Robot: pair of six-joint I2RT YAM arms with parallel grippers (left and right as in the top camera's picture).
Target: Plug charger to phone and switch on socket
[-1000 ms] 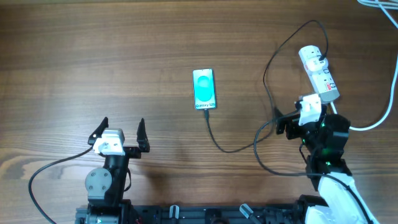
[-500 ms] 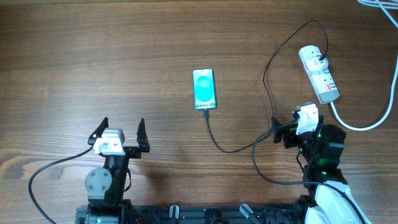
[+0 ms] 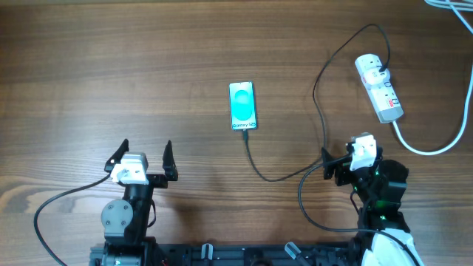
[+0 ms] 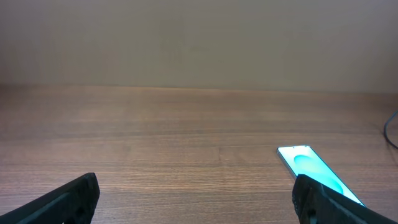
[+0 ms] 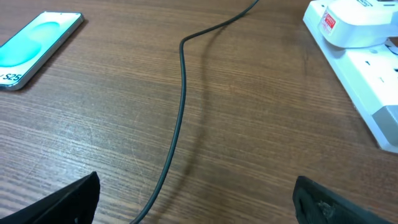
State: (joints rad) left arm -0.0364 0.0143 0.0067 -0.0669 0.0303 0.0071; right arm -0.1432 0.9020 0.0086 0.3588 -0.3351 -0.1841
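Plainly, your wood-grain worktop point(image 3: 111, 59) bears phone point(image 3: 242, 106), charger point(image 5: 180, 93), socket point(image 3: 380, 92); left tool point(image 3: 145, 146) and right tool point(image 5: 196, 196) both gape wide.

Cropped and unreadable parts
The white two-outlet power strip point(image 5: 364, 71) runs past the right wrist view's edge; whether the thin black cable point(image 5: 180, 93) meets the cyan-screened smartphone point(image 3: 242, 106) is too small to tell.

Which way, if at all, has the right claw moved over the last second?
Yes. The right gripper has pulled back from the power strip, downward in the overhead view. It was at the strip's near end; now they are clearly apart.
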